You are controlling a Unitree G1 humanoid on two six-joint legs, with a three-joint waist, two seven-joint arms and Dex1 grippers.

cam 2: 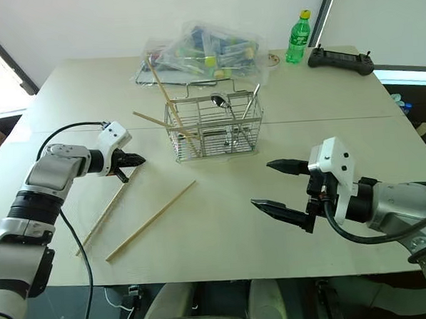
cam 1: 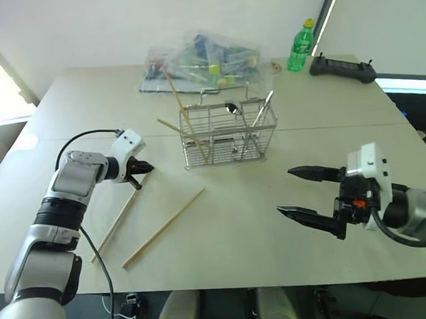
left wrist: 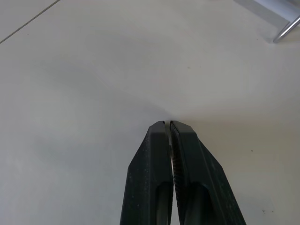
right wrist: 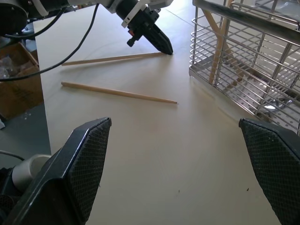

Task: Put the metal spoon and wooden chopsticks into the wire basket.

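The bench (cam 1: pixel 275 249) is a pale beige top with a thin seam running across it just behind the basket (cam 1: pixel 229 133), and a light wall stands beyond its far edge. Behind the basket lies a clear bag (cam 1: pixel 201 60) of colourful items; to the right of that stand a green bottle (cam 1: pixel 301 48) and a black controller (cam 1: pixel 342 68).

The basket sits near the middle of the bench. A spoon (cam 1: pixel 233 110) stands upright inside it, beside another metal utensil. Two chopsticks (cam 1: pixel 186 129) lean in its left part, sticking out over the rim. Two more chopsticks (cam 1: pixel 163 228) lie flat on the bench in front of the basket and to its left (side by side, not touching).

The left claw (cam 1: pixel 143 170) is pressed together with nothing between its fingers, its tip at the far end of the leftmost loose chopstick; whether it touches the stick cannot be told. The right claw (cam 1: pixel 304 194) hovers in front of the basket and to its right, spread wide and empty, pointing toward the loose chopsticks.
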